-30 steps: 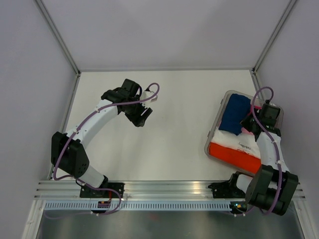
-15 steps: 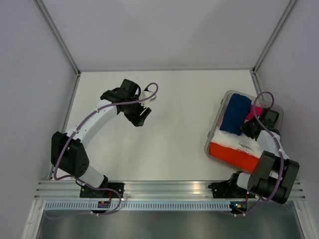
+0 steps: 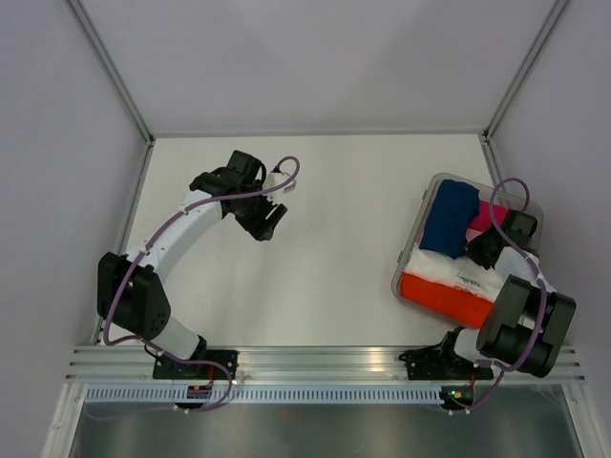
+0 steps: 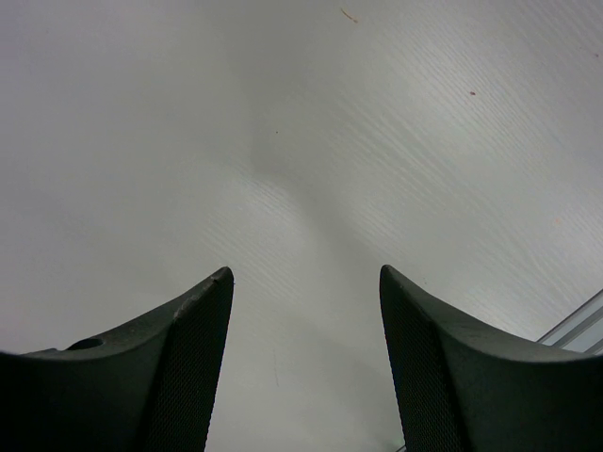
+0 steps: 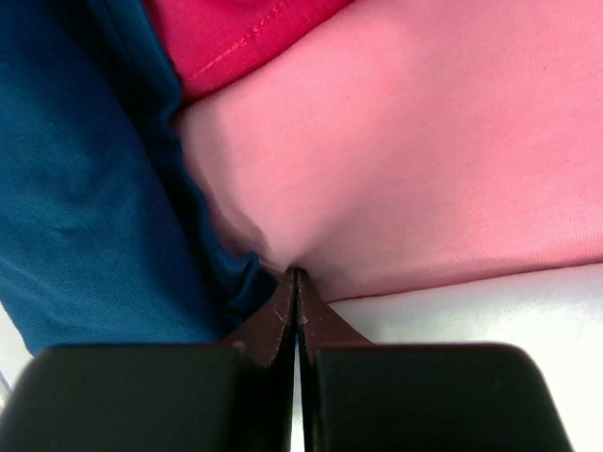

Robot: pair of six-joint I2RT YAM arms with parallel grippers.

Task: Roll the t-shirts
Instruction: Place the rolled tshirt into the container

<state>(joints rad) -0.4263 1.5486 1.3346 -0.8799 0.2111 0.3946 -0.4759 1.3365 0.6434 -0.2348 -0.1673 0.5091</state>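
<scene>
Right gripper has moved down inside the bin, past the orange-red tee and white tee, jaws pressed tight together with tips in the fold where navy tee meets pale pink tee, magenta tee beyond. Left gripper hangs over the table, jaws spread wide, holding nothing

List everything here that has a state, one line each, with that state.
left end effector, open, empty, over the table.
right end effector, shut, tips at the pale pink tee.
pale pink tee, bunched in the bin.
navy tee, bundled in the bin.
magenta tee, bunched, in the bin.
white tee, folded flat in the bin.
orange-red tee, folded, at the bin's near end.
bin, lidless.
</scene>
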